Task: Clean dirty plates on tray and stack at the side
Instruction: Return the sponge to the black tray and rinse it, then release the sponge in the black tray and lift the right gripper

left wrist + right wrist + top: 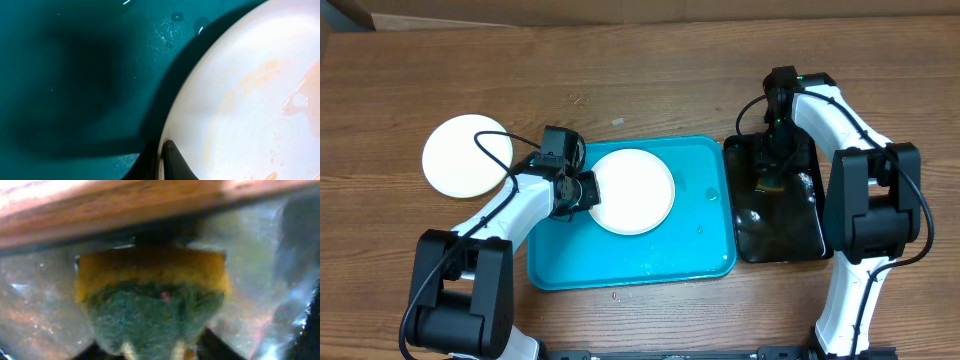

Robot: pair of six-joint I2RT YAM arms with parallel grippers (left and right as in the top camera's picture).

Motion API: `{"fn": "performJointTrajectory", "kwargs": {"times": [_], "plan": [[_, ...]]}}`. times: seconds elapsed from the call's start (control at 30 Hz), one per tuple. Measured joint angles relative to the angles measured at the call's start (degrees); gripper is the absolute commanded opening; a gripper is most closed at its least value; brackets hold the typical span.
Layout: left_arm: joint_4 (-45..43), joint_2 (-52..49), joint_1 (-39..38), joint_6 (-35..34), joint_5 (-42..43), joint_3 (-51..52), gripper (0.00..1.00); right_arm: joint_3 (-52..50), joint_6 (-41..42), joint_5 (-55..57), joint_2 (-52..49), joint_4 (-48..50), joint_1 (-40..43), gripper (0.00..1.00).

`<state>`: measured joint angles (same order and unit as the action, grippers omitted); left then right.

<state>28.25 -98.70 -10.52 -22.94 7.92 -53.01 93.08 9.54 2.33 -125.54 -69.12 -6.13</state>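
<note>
On the brown wooden table [650,80] sits the large rectangular bright teal plastic tray [705,250], wet in spots. Just right of it is a smaller, narrow black tray [800,235], also wet. A round flat white plate [640,195] lies a little behind centre on the teal tray, with an orange-red smear [300,95] on it, so it is not clean yet. A second round pale plate [465,160] lies on bare table, well left of the tray. No third plate is in view. A yellow sponge with a green scouring face [150,290] is over the black tray. Risks: the left hold is on the very rim of a wet plate, so scrubbing pressure or a lift could make it slip or tip. A loosely held sponge could drop short of the plate. The left gripper [582,190] is clenched almost fully on the white plate's left rim, one fingertip [175,162] on the edge. The right gripper [775,160] has the sponge right at its jaws, but I cannot tell if it is pinched or loose.
</note>
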Motion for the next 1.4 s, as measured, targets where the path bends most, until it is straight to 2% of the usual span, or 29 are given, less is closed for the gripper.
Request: {"fn": "performJointTrajectory", "kwargs": {"times": [0.07,0.1,0.13,0.17,0.2,0.23,0.43,0.67,0.7,0.73,0.77,0.8,0.83,0.87,0.9,0.93,1.0,1.07,1.23,1.33,1.37,1.4], "plan": [[-0.02,0.00,0.00,0.00,0.00,0.00,0.08,0.02,0.20,0.02,0.00,-1.49,0.00,0.04],[-0.02,0.00,0.00,0.00,0.00,0.00,0.08,0.07,0.44,0.02,0.00,-2.01,0.04,0.17],[-0.02,0.00,0.00,0.00,0.00,0.00,0.08,0.28,0.48,0.00,0.00,-2.75,0.04,0.48],[0.00,0.00,0.00,0.00,0.00,0.00,0.08,0.61,0.63,-0.02,0.00,-3.06,0.04,0.63],[0.00,0.00,0.00,0.00,0.00,0.00,0.08,1.07,0.81,-0.04,0.00,-3.26,0.04,0.73],[0.00,0.00,0.00,0.00,0.00,0.00,0.08,1.70,0.74,-0.02,0.00,-3.32,0.04,0.77],[0.02,0.00,0.00,0.00,0.00,0.00,0.09,2.71,0.79,-0.02,0.00,-1.95,0.04,0.77],[0.04,0.00,-0.02,0.00,-0.02,0.00,0.08,2.64,0.94,-0.02,0.00,-0.68,0.04,0.73],[0.04,0.00,0.00,0.00,-0.02,0.00,0.08,2.34,0.92,-0.02,0.00,0.24,0.04,0.64],[0.07,0.00,0.00,0.00,0.00,0.00,0.09,1.92,0.96,-0.04,0.00,0.81,0.04,0.37],[0.07,0.00,0.00,0.00,0.00,0.00,0.08,1.36,1.16,0.00,0.00,1.75,0.04,0.15],[0.07,0.00,-0.02,0.00,0.00,0.00,0.08,0.50,0.87,0.02,0.00,2.58,0.04,0.09],[0.07,0.00,-0.02,0.00,0.00,0.00,0.08,0.09,0.94,-0.37,0.02,2.73,0.04,0.13],[0.09,0.00,-0.02,0.00,0.00,0.00,0.08,-0.20,0.94,-0.42,0.13,2.78,0.07,0.36],[0.13,0.00,-0.02,0.00,0.00,0.00,0.09,-0.33,1.11,-0.46,0.22,2.91,0.07,0.64],[0.15,0.00,-0.02,0.00,0.00,0.00,0.09,-0.39,1.09,-0.55,0.26,2.99,0.07,0.76],[0.15,0.00,-0.02,0.00,0.00,0.00,0.09,-0.35,1.14,-0.61,0.33,2.14,0.04,0.88],[0.17,0.00,-0.02,0.00,0.00,0.00,0.09,-0.11,1.07,-0.94,0.33,0.07,0.07,0.93],[0.20,0.00,-0.02,0.00,0.00,0.00,0.09,0.76,0.96,-2.91,0.33,-4.98,0.04,0.94],[0.20,0.00,-0.02,0.00,0.00,0.00,0.09,0.68,1.03,-3.93,0.33,-6.16,0.04,0.84],[0.20,0.00,-0.02,0.00,0.00,0.00,0.10,0.59,1.01,-4.04,0.33,-6.08,0.04,0.75],[0.22,0.00,-0.02,0.00,-0.02,0.00,0.10,0.31,0.68,-4.26,0.33,-5.64,0.04,0.41]]}}
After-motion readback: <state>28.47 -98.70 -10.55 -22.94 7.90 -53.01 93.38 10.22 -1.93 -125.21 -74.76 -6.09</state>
